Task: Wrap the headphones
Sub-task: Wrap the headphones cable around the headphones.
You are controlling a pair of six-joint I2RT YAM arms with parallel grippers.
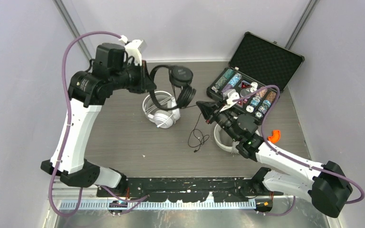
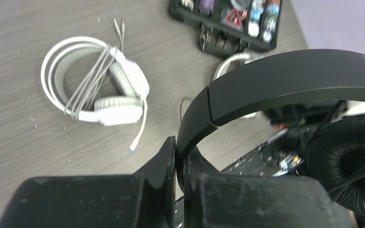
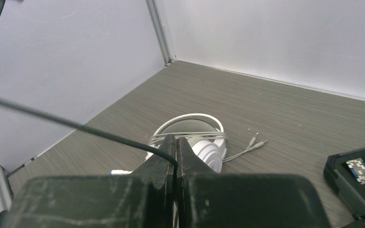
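Nearest, the left fingers (image 2: 164,164) clamp the black headset (image 2: 285,80) by its headband, above the surface (image 2: 28,142). The right fingers (image 3: 164,152) pinch its black cable (image 3: 76,124). Tugging the cable may pull the headset free.

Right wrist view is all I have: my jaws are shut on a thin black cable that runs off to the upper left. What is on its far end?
Observer: It appears to lead to the black headset. The left arm's jaws hold that headset in the air by its headband.
Operator: And the cable below my grip?
Observer: The black cable hangs down from your jaws, and its tail lies looped on the table.
Operator: Anything under my arm?
Observer: Yes, a second white headset lies on the table, partly hidden beneath your arm.
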